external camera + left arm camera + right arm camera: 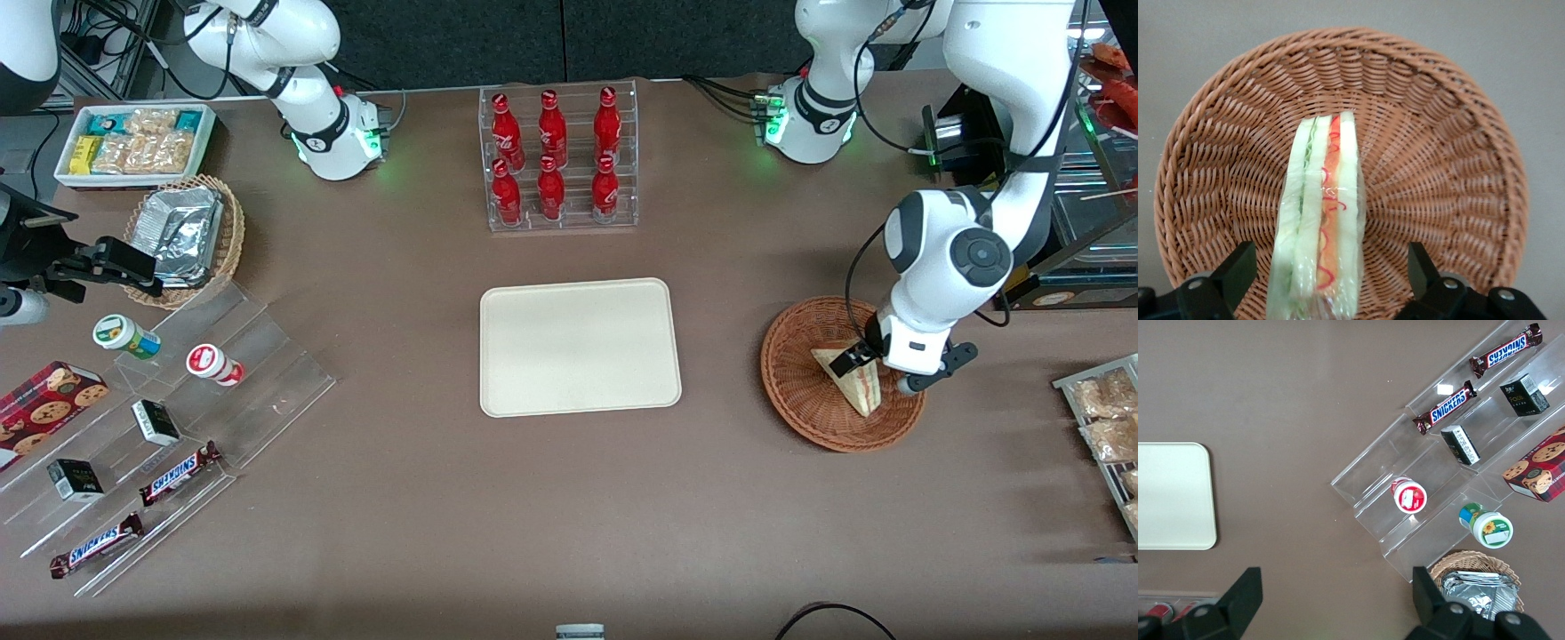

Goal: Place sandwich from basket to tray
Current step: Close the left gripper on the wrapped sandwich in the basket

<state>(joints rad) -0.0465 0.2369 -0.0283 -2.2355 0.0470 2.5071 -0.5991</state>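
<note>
The sandwich [855, 382] is a plastic-wrapped white-bread wedge lying in the round reddish-brown wicker basket [796, 382] toward the working arm's end of the table. In the left wrist view the sandwich [1321, 220] shows its red-orange and green filling stripe, standing on edge in the basket [1438, 153]. My left gripper [1331, 267] hangs over the basket, open, with one finger on each side of the sandwich and a gap to it on both. In the front view the gripper [889, 369] is just above the sandwich. The cream-white tray [580, 347] lies bare at the table's middle.
A clear rack of red bottles [557, 160] stands farther from the front camera than the tray. A stepped acrylic shelf [160, 418] with snacks, a tan basket of foil packs [187, 236] and a white bin [133, 142] lie toward the parked arm's end. Snack bags [1107, 418] lie in bins.
</note>
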